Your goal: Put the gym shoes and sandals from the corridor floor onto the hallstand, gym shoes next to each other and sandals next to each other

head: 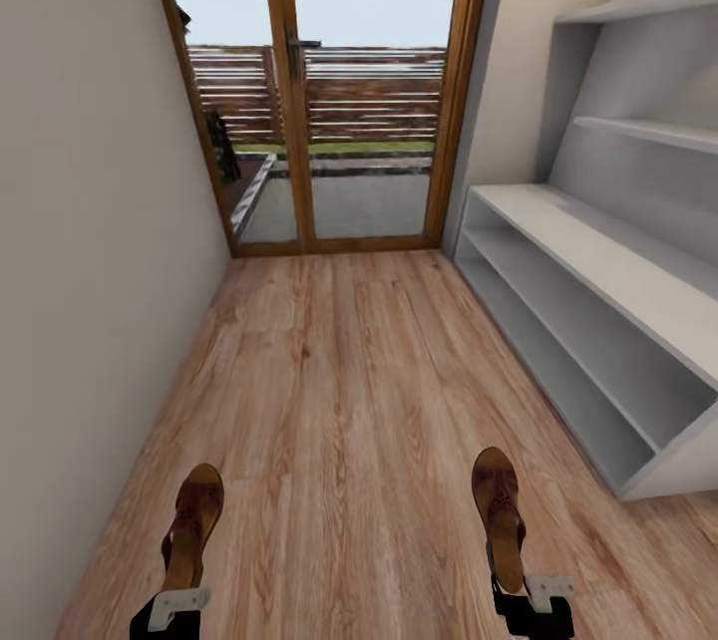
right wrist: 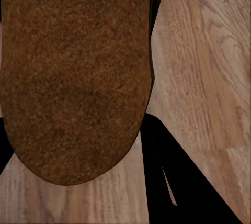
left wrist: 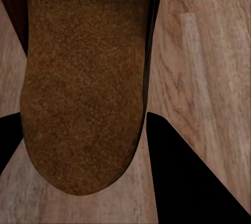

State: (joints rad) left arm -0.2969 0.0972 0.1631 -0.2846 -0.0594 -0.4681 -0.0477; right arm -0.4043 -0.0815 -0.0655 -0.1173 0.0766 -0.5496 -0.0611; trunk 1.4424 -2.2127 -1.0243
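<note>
Brown wood-plank corridor floor (head: 339, 391), robot facing the glazed door (head: 329, 92) at the far end. Each arm carries one sandal: left tool (head: 172, 610) grasping the left sandal (head: 193, 525) by its heel end, right tool (head: 534, 605) grasping the right sandal (head: 499, 515) likewise — both shoes stick forward out of the tools, long axis pointing down the corridor toward the door. Wrist views back this up: tan footbed of the left sandal (left wrist: 83, 88) sits between the dark fingers (left wrist: 183, 177), floor planks well below; same for the right sandal (right wrist: 76, 77) with a finger (right wrist: 178, 182) alongside it, so both tools read as clenched on a sandal, off the floor. Hallstand (head: 598, 321) runs along the right wall, ahead and to the right of both tools, its two open shelves bare in what shows, long edge parallel to the sandals' axis. Right arm is the nearer one to the rack; left arm is against the opposite wall, well apart from it. Judgement: the coming move likely needs a turn or sideways reach toward the rack — sandals to swing from along-corridor to pointing into a shelf, set side by side. Gym shoes not visible here.
</note>
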